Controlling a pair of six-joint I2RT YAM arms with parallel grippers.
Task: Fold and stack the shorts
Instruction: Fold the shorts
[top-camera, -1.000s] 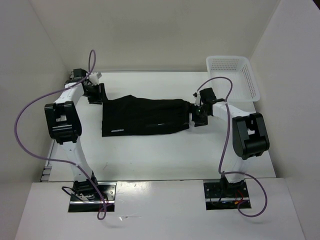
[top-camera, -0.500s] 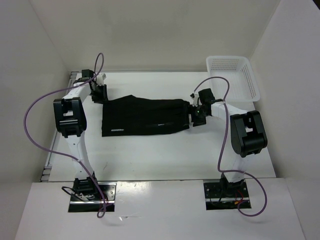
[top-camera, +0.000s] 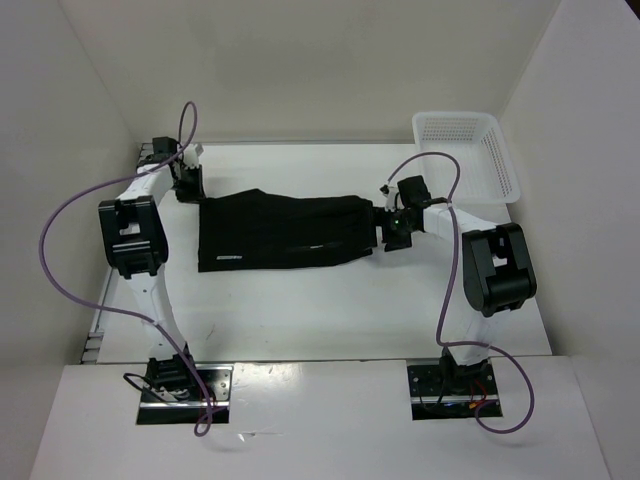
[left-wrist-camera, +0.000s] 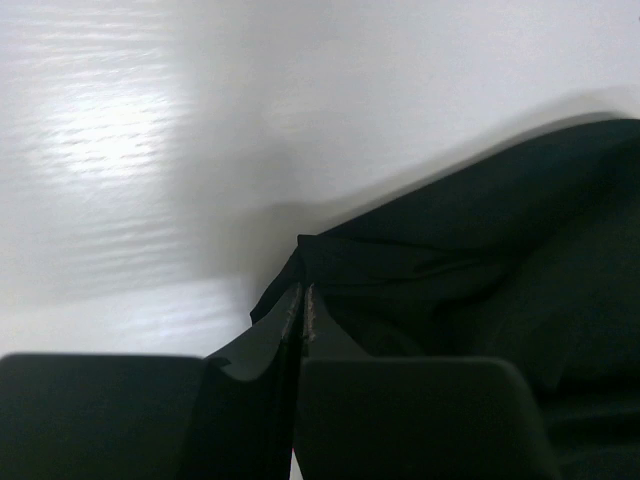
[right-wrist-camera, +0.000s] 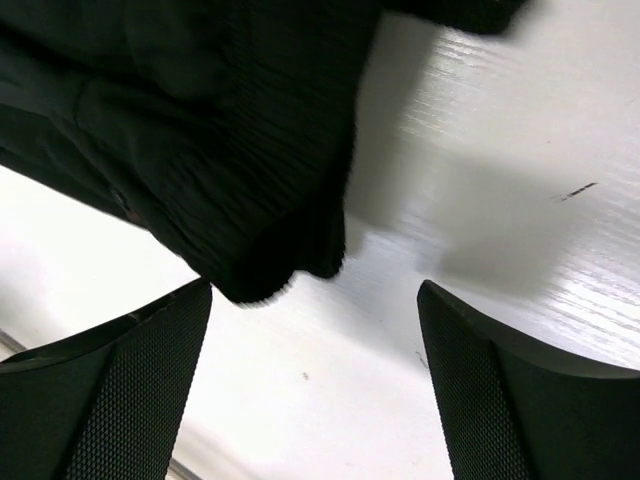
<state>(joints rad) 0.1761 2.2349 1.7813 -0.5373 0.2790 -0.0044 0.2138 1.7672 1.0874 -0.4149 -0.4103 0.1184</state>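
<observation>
The left end effector (left-wrist-camera: 300, 300) is clamped tight: its two fingers (left-wrist-camera: 255, 350) meet with no gap, and a fold of black cloth is pinched between the tips. That cloth is the far left corner of the shorts (top-camera: 285, 232), and from the wrist view the fabric pulls up to a small peak right at the fingertips and falls away to the right in soft creases. From above, this end effector sits at the far left of the table (top-camera: 300, 310), right at the garment's corner.

The right end effector (right-wrist-camera: 312, 300) stands wide open, its textured pads (right-wrist-camera: 120, 390) spread well apart and gripping nothing. The ribbed right end of the shorts sits just ahead of the gap, its lower corner close to one pad; I cannot tell whether it touches. A shadow falls on the white surface under that edge. In the overhead view this end effector is right up against the right end of the garment.

The shorts themselves lie spread out across the middle of the table between the two arms, long side running left to right, with a slight hump along the far edge. A tiny pale mark (top-camera: 228, 258) shows near the near left corner.

A white mesh basket (top-camera: 505, 165) sits at the far right corner of the table, well apart from the shorts
</observation>
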